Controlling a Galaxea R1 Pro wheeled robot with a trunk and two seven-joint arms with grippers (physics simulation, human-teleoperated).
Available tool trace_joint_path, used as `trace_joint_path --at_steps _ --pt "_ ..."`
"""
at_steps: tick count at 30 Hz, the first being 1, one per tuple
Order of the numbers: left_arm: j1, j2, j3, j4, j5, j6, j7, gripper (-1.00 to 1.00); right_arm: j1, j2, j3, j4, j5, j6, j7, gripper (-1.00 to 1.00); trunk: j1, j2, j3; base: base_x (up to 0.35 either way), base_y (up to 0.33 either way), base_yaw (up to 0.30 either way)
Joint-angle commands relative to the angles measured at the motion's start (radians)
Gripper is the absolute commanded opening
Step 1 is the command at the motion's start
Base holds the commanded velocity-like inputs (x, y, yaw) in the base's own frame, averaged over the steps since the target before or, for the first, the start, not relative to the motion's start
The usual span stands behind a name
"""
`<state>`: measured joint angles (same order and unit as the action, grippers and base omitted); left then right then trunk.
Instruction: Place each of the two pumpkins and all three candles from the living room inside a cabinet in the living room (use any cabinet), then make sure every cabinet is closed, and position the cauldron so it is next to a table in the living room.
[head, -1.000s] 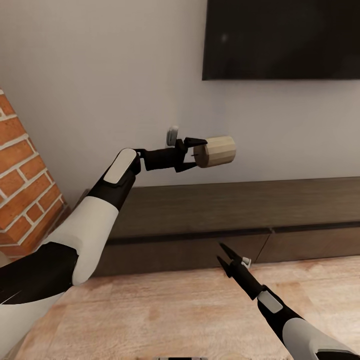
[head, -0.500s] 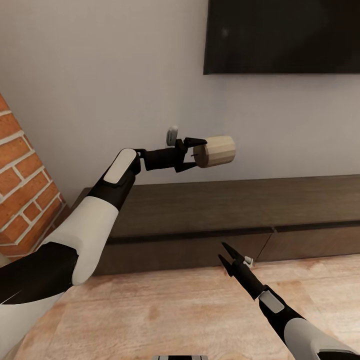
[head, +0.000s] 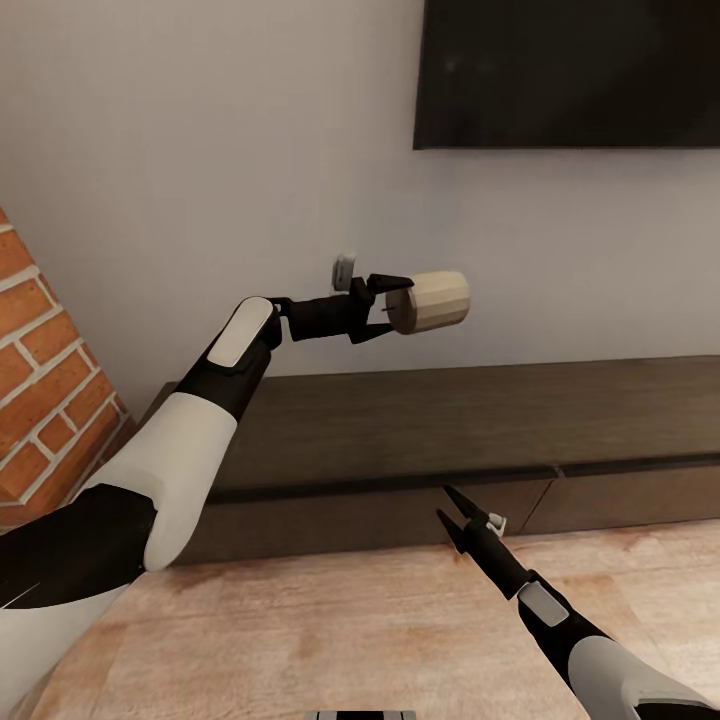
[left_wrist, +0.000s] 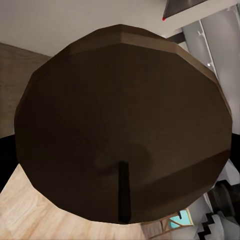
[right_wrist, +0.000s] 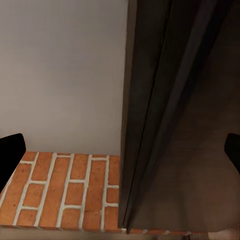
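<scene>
A short tan candle (head: 430, 301) lies sideways in the air, with my left gripper (head: 392, 305) shut on its wick end, held above the top of the long dark-brown cabinet (head: 450, 420). Seen from the left wrist, the candle's dark wick end (left_wrist: 125, 125) sits close against the camera. My right gripper (head: 443, 503) stands open and empty, low by the cabinet's flat front panels, which are all closed. In the right wrist view its two black fingertips (right_wrist: 10, 152) sit wide apart, with the cabinet's end (right_wrist: 170, 125) between them.
A black TV (head: 570, 70) hangs on the pale wall above the cabinet. A red brick column (head: 45, 390) stands at the cabinet's left end, seen also as brick (right_wrist: 65, 190) from the right wrist. Light wooden floor (head: 330, 630) lies in front.
The whole picture has shifted a little, so the camera has moved. Both arms and the held candle keep their pose.
</scene>
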<state>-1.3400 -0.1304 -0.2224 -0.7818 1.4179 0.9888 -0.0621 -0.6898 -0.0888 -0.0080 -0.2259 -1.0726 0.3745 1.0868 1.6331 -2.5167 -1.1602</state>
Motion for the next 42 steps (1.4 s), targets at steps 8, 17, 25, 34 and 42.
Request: trace_joint_path --at_steps 8,17,25,34,42 --pt "-0.001 0.0 0.0 0.0 -0.004 0.002 -0.009 -1.0 0.0 0.0 0.0 0.0 -0.003 0.01 0.001 1.0 0.001 -0.001 -0.012 0.0 0.0 0.0" --pt "-0.001 0.0 -0.001 -0.001 -0.004 0.002 -0.01 -1.0 0.0 0.0 0.0 0.0 -0.003 0.01 0.001 1.0 0.005 -0.003 -0.047 0.0 0.0 0.0" --pt "-0.001 0.0 0.0 0.0 -0.004 0.002 -0.01 -1.0 0.0 0.0 -0.001 0.0 -0.003 0.01 0.002 1.0 0.008 -0.005 -0.074 0.0 0.0 0.0" --pt "-0.001 0.0 0.0 0.0 -0.005 0.002 -0.01 -1.0 0.0 0.0 -0.001 0.0 -0.003 0.011 0.002 1.0 0.008 -0.005 -0.074 0.029 0.0 0.0" --pt "-0.001 0.0 -0.001 0.0 -0.005 0.003 -0.01 -1.0 0.0 0.0 0.0 0.0 -0.003 0.01 0.002 1.0 0.008 -0.005 -0.074 0.239 0.0 0.0"
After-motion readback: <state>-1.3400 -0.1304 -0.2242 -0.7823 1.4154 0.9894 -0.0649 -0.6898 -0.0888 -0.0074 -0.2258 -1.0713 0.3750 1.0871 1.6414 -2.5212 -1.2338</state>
